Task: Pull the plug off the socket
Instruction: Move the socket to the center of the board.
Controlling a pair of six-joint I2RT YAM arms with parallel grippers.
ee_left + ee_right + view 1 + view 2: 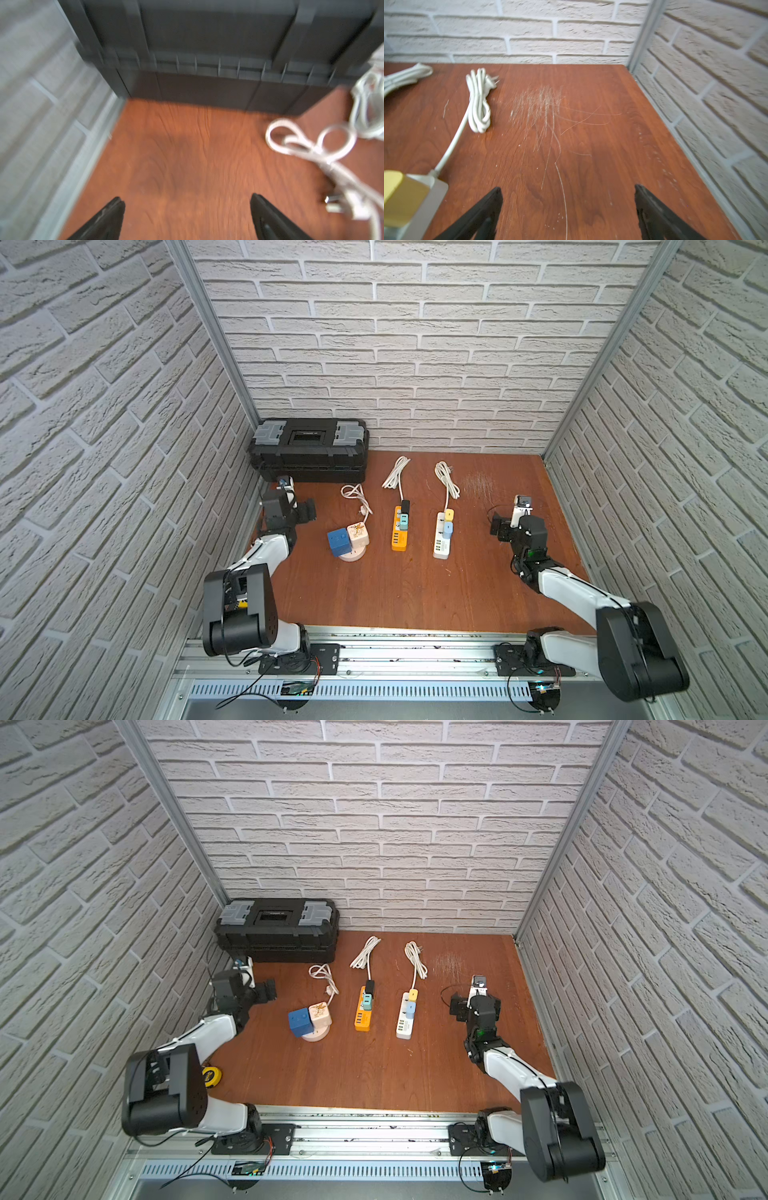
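Three sockets lie mid-table in both top views. A round white socket (351,556) carries a blue cube plug (338,541) and a beige plug (358,533). An orange strip (399,542) holds a black plug (405,506) and a teal plug (402,522). A white strip (441,546) holds a yellow plug (449,514) and a light blue plug (447,529). My left gripper (308,510) hovers open left of the round socket, over bare wood (187,199). My right gripper (496,526) stands open right of the white strip, empty (568,189), the yellow plug (398,195) beside it.
A black toolbox (309,448) sits at the back left, close ahead of the left gripper (207,52). Coiled white cords (397,472) (446,479) trail behind the strips, another (357,497) behind the round socket. A yellow tape measure (212,1076) lies near the left arm. Brick walls enclose three sides.
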